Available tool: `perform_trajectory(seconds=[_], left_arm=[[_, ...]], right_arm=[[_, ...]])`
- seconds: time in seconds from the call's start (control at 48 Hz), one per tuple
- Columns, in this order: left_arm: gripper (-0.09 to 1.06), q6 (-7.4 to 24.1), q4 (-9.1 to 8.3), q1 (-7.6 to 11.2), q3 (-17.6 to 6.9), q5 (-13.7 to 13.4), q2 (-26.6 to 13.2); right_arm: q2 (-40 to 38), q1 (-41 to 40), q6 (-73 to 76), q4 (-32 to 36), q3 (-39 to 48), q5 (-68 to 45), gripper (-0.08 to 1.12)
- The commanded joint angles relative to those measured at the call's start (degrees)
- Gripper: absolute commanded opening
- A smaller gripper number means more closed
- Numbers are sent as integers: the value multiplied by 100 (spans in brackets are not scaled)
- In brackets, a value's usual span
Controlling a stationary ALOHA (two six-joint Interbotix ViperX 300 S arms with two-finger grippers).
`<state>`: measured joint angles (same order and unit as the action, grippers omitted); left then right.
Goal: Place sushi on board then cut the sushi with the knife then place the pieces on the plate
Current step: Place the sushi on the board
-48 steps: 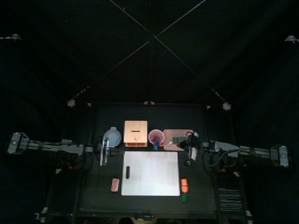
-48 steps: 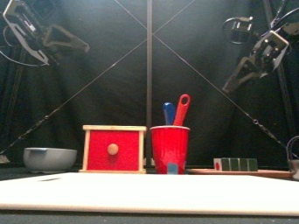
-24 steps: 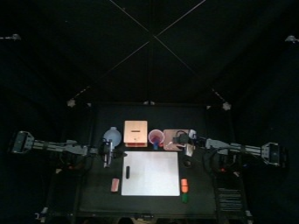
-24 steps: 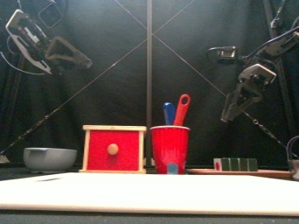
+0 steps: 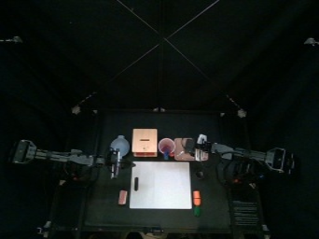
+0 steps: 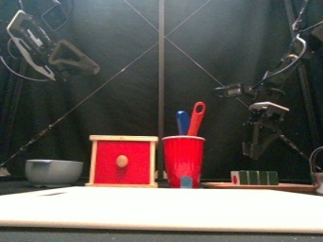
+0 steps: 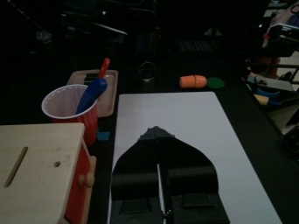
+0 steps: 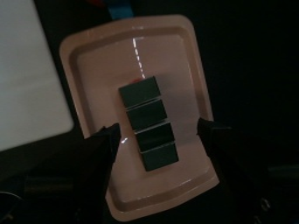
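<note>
Sushi roll [image 8: 149, 122] on pink tray [image 8: 100, 61], red cup [image 6: 184, 159] beside; right gripper [image 8: 155, 131] open above roll; left gripper [image 7: 156, 133] closed.

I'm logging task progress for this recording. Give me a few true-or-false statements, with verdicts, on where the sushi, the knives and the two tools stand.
1. The sushi roll lies on the white board. False: it lies on the pink tray.
2. The right tool hangs over the roll with its jaws open, one on each side. True.
3. The blue knife and the red knife both stand in the red cup. True.
4. The left tool holds the blue knife. False: its jaws are shut on nothing, over the board.
</note>
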<state>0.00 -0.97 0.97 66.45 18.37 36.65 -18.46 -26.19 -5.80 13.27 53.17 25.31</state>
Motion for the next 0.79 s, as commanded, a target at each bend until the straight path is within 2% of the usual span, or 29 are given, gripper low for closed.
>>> perform_trajectory(seconds=[0.021,0.604,0.708,0.792], left_arm=[[-3,0,0,9,-105,53,-9],[-3,9,53,9,-88,18,-9],[-3,0,53,9,-88,9,0],[-3,0,53,9,-88,0,-9]], right_arm=[[229,-123,-202,-62,-202,26,98],[1292,-413,-396,-325,-281,-185,97],[1327,-413,-396,-369,-299,-185,91],[1327,-387,-378,-431,-290,-176,79]])
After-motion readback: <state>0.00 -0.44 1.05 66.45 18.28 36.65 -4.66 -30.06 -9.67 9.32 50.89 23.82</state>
